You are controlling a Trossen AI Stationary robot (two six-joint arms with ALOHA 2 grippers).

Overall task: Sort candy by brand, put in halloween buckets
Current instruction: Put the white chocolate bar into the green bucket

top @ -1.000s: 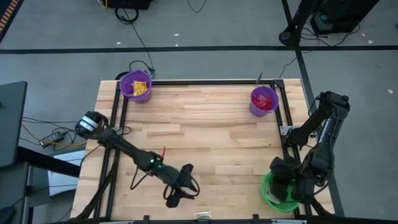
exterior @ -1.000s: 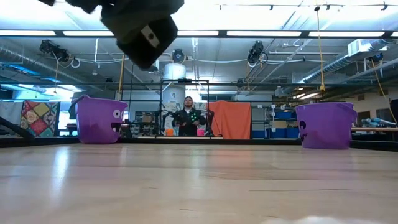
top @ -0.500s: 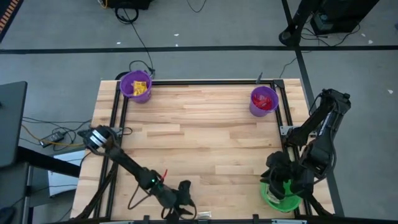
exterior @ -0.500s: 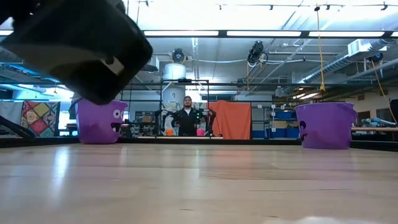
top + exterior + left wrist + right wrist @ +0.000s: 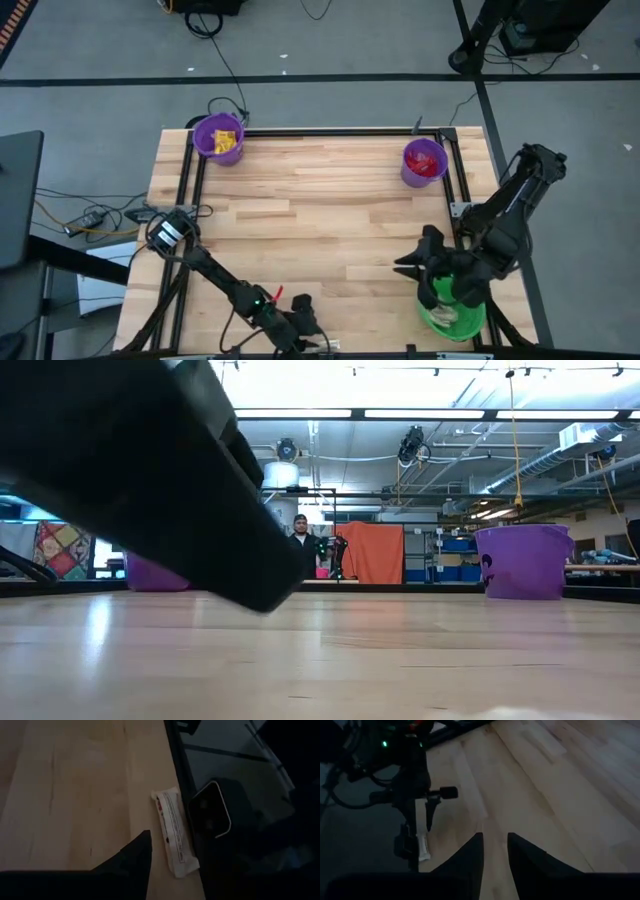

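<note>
Here my left gripper (image 5: 300, 330) hovers just beside the white-wrapped candy (image 5: 174, 833) at the table (image 5: 320, 200) edge, fingers parted; my right gripper (image 5: 412, 256), nearly closed, sits beside the green bucket (image 5: 450, 318).

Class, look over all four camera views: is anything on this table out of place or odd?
One white-wrapped candy bar lies alone at the wooden table's very edge, against the black frame rail, far from all three buckets. The left gripper hovers beside it.
</note>
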